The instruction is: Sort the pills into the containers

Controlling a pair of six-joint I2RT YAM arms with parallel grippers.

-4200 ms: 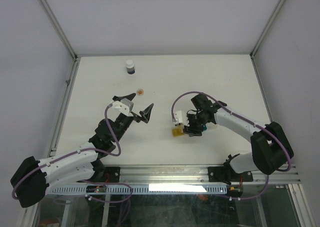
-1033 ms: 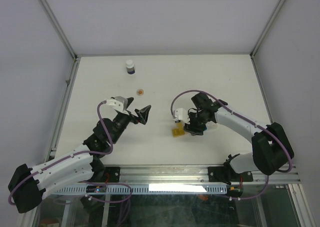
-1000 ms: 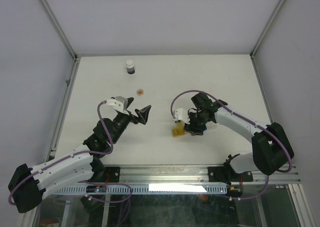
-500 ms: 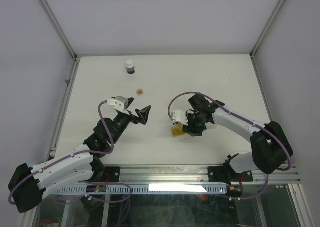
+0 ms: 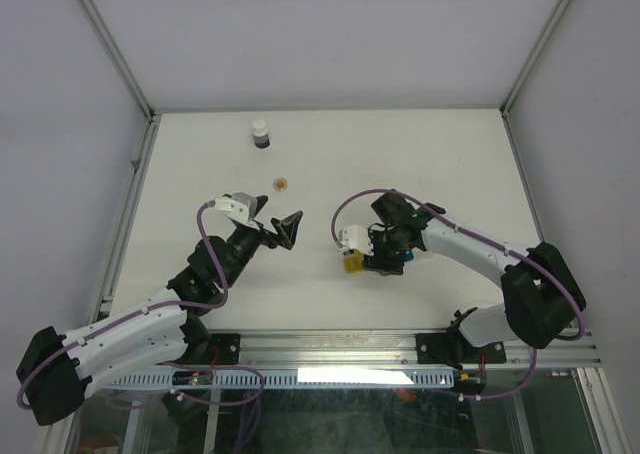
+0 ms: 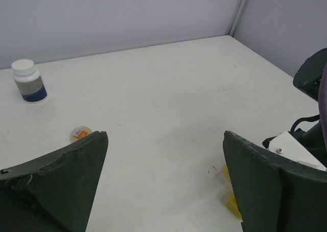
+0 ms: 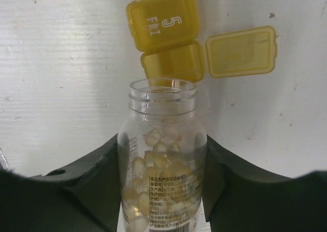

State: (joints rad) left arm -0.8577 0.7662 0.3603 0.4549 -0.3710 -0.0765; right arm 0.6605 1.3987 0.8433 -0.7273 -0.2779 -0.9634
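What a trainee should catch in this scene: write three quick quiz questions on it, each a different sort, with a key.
1. True or false: the left gripper is open and holds nothing.
2. The closed lid of the yellow container reads: A) 5 FRI B) 1 MON C) 7 SUN
3. What is the right gripper shut on?
Key: 1 true. 2 A. 3 the clear pill bottle, uncapped, its mouth by the yellow container.
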